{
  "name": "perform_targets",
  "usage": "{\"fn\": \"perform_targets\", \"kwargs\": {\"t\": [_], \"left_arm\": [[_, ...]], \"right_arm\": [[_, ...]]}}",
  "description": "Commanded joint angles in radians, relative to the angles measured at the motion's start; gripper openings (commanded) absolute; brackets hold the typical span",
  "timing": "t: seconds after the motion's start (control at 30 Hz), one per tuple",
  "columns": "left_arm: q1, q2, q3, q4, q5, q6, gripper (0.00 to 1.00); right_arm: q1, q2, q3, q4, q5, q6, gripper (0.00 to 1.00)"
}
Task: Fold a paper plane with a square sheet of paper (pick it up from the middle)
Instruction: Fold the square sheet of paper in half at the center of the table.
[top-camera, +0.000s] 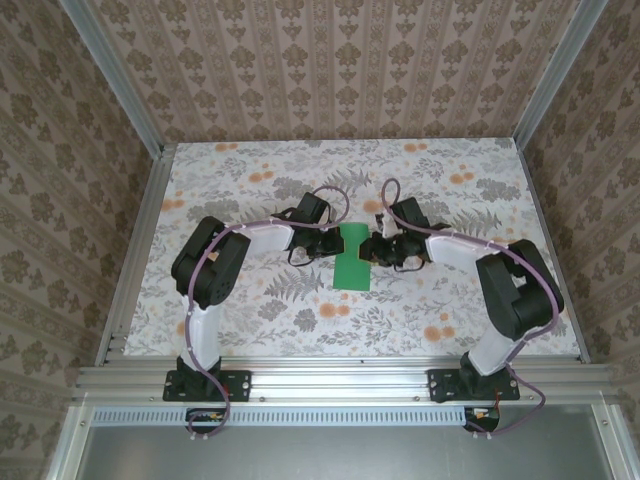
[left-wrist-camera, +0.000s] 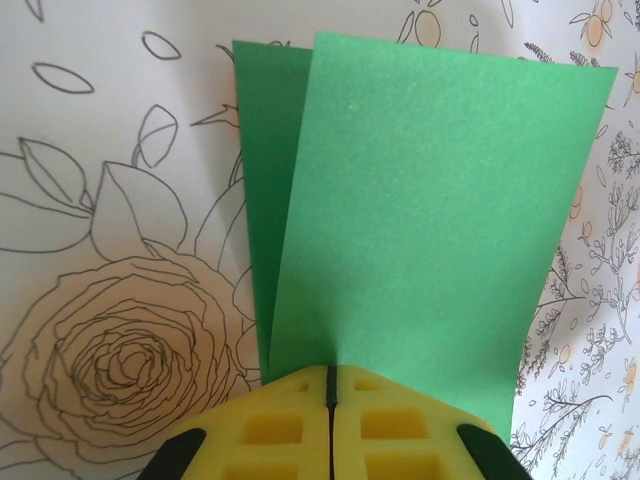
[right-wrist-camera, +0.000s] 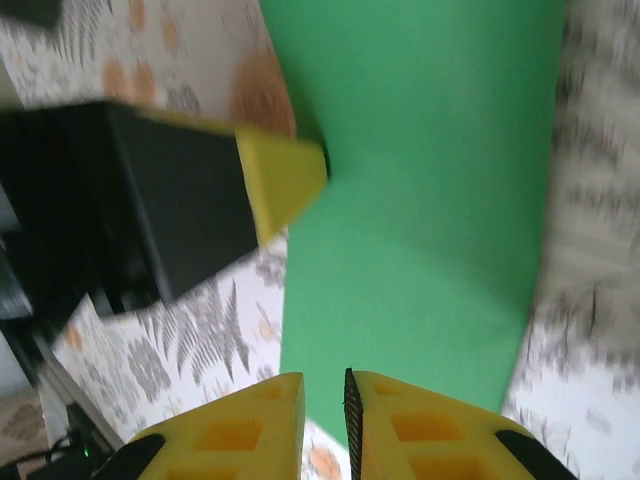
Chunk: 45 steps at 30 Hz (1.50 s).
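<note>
Viewing floral bench (top-camera: 450, 300), patterned walls (top-camera: 330, 70); counting one folded square sheet of paper (top-camera: 352, 262) between two hands: pinching it with left hand (left-wrist-camera: 330, 385), holding right hand (right-wrist-camera: 325, 388) narrowly parted.

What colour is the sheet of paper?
The paper is bright green; the left wrist view shows it best.

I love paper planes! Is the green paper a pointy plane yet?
No, the green paper is just a rectangle folded double, with square corners.
</note>
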Motion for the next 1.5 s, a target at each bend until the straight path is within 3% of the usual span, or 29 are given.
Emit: {"fn": "perform_targets", "kwargs": {"t": [0.0,0.2,0.4,0.73,1.17,1.37,1.47], "left_arm": [[-0.004,0.063,-0.022,-0.121,-0.078,0.035,0.07],[-0.004,0.061,-0.021,-0.130,-0.079,0.040,0.07],[-0.002,0.067,-0.016,-0.144,-0.086,0.043,0.07],[-0.002,0.076,-0.004,-0.166,-0.090,0.056,0.07],[-0.002,0.081,-0.001,-0.180,-0.093,0.069,0.07],[-0.003,0.082,0.001,-0.181,-0.092,0.069,0.07],[-0.002,0.085,0.005,-0.186,-0.090,0.073,0.07]], "right_arm": [[-0.012,0.106,0.088,0.003,0.010,0.010,0.20],[-0.020,0.220,0.175,-0.007,-0.027,0.000,0.20],[-0.069,0.270,0.154,0.039,-0.005,0.047,0.19],[-0.083,0.209,0.148,0.129,-0.052,0.115,0.20],[-0.094,0.330,0.219,0.066,0.060,0.099,0.19],[-0.093,0.287,0.266,0.105,-0.011,0.125,0.20],[-0.093,0.305,0.303,0.069,0.011,0.112,0.20]]}}
